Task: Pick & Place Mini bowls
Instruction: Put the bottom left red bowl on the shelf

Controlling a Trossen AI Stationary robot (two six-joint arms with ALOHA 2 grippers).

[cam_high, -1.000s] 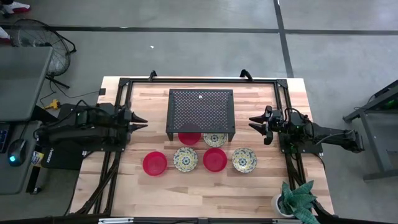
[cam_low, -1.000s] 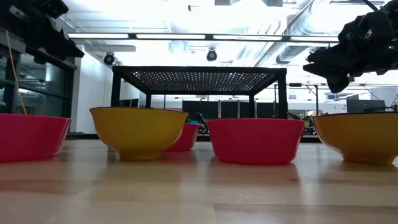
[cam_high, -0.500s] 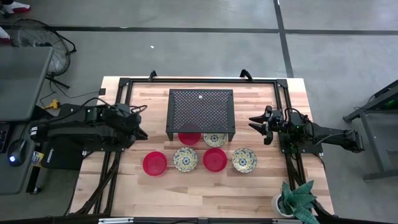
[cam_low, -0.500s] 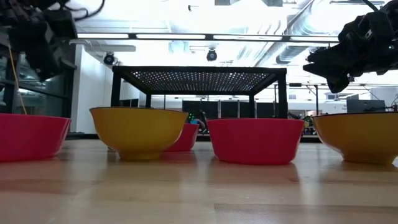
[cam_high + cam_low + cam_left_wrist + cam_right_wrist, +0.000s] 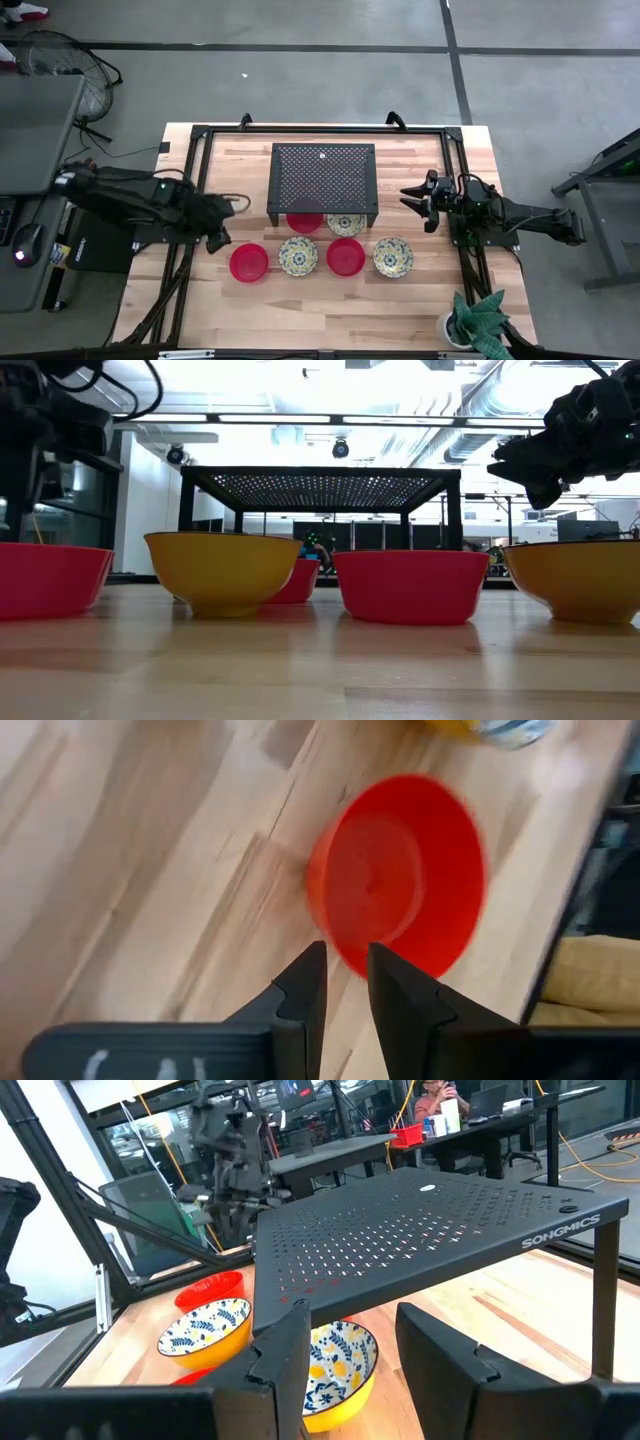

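Six small bowls were seen on the wooden table [image 5: 200, 310]. Four stood in a row near the front: a red bowl [image 5: 248, 262] at the left end, then a flowered bowl [image 5: 298, 256], a second red bowl [image 5: 345, 256] and a second flowered bowl [image 5: 393, 257]. Two more, a third red bowl [image 5: 304, 222] and a third flowered bowl [image 5: 345, 224], were tucked partly under the black mesh shelf [image 5: 323, 177].

The left hand [image 5: 217, 240] was held above the table, just beside the red bowl at the left end. In the left wrist view that red bowl [image 5: 400, 870] was seen right past the fingers [image 5: 300, 990], which were nearly closed with only a thin gap, and nothing was held. The right hand [image 5: 415, 200] was waiting off to the right of the shelf, with its fingers spread apart and nothing in them.

The bowls looked hard, smooth and shiny, so they would likely be slippery. They looked light, but might chip or crack if dropped. The best place to take hold would probably be the rim, with one finger inside and one outside. The fingers would need to be opened wider first. A gentle, steady squeeze would be needed so the bowl would not slide or tip.
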